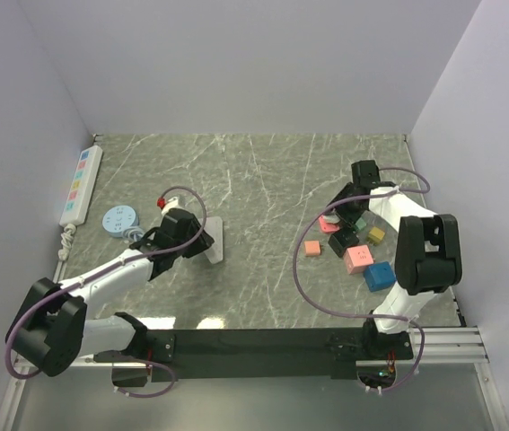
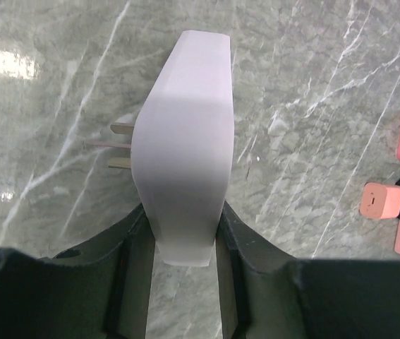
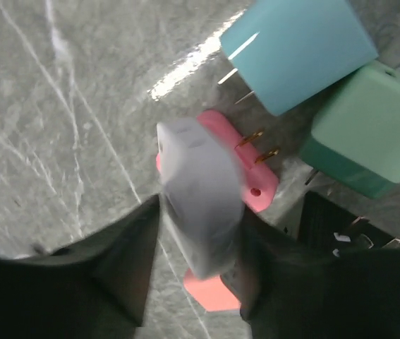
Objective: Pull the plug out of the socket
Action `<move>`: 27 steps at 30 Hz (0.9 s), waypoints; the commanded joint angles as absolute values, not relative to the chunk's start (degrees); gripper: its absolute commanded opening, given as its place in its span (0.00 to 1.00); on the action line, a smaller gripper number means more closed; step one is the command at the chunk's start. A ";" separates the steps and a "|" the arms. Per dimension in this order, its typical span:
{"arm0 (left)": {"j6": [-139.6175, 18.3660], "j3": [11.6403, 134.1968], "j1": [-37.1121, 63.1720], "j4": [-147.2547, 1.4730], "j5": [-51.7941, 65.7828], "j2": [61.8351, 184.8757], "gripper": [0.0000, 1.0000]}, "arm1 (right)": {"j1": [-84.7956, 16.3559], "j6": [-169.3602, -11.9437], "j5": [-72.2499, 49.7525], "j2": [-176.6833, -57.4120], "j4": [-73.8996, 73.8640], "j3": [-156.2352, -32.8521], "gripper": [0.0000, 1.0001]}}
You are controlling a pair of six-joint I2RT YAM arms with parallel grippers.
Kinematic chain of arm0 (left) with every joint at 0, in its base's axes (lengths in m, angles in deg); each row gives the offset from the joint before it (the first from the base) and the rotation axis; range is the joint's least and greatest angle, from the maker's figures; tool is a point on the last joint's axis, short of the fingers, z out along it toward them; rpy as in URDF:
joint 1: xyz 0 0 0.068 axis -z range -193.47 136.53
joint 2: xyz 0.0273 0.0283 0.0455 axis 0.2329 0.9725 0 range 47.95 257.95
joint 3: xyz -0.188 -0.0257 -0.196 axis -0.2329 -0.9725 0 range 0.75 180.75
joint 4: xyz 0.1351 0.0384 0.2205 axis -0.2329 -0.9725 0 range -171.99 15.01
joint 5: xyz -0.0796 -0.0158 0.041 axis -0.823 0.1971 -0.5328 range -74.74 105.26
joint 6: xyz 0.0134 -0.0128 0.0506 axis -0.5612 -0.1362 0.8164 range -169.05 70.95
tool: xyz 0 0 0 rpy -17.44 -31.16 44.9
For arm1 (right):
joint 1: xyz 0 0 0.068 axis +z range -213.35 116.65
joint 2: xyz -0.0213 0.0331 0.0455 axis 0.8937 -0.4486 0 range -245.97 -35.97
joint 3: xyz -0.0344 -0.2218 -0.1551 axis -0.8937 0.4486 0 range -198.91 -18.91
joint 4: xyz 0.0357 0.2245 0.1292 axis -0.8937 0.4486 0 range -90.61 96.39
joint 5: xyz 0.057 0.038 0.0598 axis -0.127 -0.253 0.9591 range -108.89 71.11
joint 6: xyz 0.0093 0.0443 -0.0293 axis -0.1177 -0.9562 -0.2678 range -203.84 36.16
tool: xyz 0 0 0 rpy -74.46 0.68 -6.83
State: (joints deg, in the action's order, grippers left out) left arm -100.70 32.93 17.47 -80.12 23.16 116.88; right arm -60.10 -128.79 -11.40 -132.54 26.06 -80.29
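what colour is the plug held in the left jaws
White plug, with bare metal prongs; clearest in the left wrist view.

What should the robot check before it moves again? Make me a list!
1. The left pincer grips the white plug: ok.
2. Its flat prongs are out of any socket: ok.
3. The right pincer holds the grey plug firmly: cannot tell, it is blurred.
4. The pink plug's brass prongs are bare: ok.
5. The spot beneath the grey plug is free: not ok, a pink plug lies there.
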 commanded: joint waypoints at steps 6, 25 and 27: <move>-96.95 35.11 14.39 -77.98 17.45 118.00 0.01 | -61.24 -126.91 -15.11 -126.87 28.03 -79.64 0.76; -92.99 39.76 -8.43 -87.20 20.87 121.06 0.00 | -59.05 -117.06 5.98 -94.51 29.62 -69.10 0.95; -92.82 42.49 -11.61 -89.31 22.73 124.75 0.00 | -58.16 -116.97 5.98 -93.19 30.32 -68.05 0.96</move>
State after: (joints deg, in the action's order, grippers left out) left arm -93.73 38.70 -7.84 -84.84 19.00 121.31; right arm -59.55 -118.49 3.04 -96.02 30.19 -68.93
